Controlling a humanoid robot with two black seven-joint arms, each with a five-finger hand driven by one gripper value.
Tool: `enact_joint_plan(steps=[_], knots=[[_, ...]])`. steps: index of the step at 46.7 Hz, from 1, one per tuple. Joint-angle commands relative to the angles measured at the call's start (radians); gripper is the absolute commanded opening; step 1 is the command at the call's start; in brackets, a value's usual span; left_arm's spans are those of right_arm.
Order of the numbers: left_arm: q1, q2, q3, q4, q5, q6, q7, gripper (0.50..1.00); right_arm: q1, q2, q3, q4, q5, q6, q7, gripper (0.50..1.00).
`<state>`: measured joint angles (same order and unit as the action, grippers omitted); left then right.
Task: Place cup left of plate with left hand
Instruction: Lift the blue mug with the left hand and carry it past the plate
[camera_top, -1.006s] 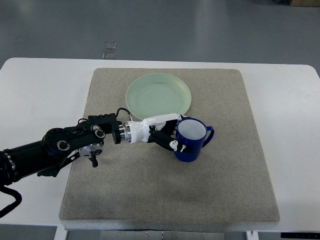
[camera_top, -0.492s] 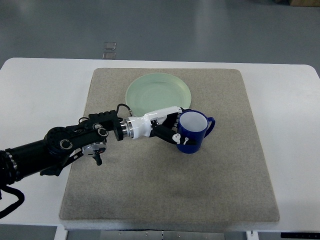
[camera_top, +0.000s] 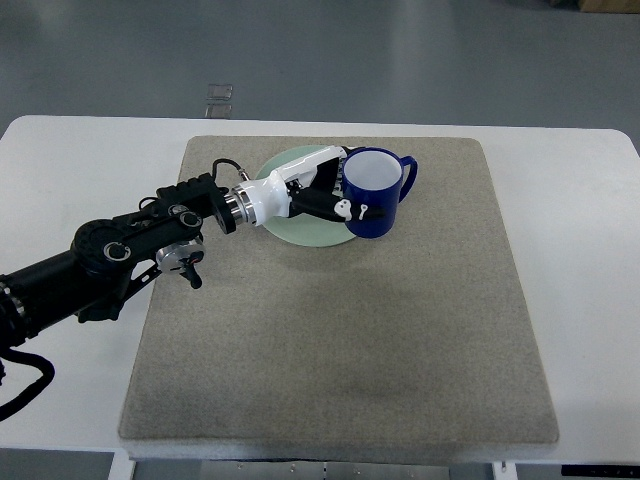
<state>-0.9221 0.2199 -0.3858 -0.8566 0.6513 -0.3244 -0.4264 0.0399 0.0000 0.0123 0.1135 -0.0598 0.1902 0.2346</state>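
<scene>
Blue cup (camera_top: 372, 195), white inside, is clamped by the fingers of the left hand (camera_top: 322, 196), whose black arm enters from the picture's left edge. Cup is upright, handle pointing right, positioned over the right portion of the pale green plate (camera_top: 300, 215). Plate rests on a beige mat (camera_top: 420, 340) covering the white table (camera_top: 80, 170).

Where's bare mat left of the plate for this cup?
Bare mat lies along its left edge beside the plate, though the left hand holding the cup and its forearm cross there. The mat's near half is open.
</scene>
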Motion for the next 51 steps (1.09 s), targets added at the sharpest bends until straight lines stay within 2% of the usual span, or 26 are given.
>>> enact_joint_plan(steps=[1, 24, 43, 51], knots=[[-0.007, 0.021, -0.007, 0.017, -0.001, 0.001, 0.0, 0.728, 0.0, 0.0, 0.0, 0.0, 0.0, 0.0, 0.0, 0.932], [-0.032, 0.156, -0.148, 0.129, -0.019, 0.002, 0.0, 0.728, 0.0, 0.0, 0.0, 0.0, 0.0, 0.0, 0.0, 0.932], [0.022, 0.181, -0.179, 0.225, -0.019, 0.004, -0.018, 0.735, 0.0, 0.0, 0.0, 0.0, 0.0, 0.0, 0.0, 0.932], [0.055, 0.177, -0.179, 0.225, -0.038, 0.047, -0.02, 0.756, 0.0, 0.0, 0.0, 0.0, 0.0, 0.0, 0.0, 0.932]])
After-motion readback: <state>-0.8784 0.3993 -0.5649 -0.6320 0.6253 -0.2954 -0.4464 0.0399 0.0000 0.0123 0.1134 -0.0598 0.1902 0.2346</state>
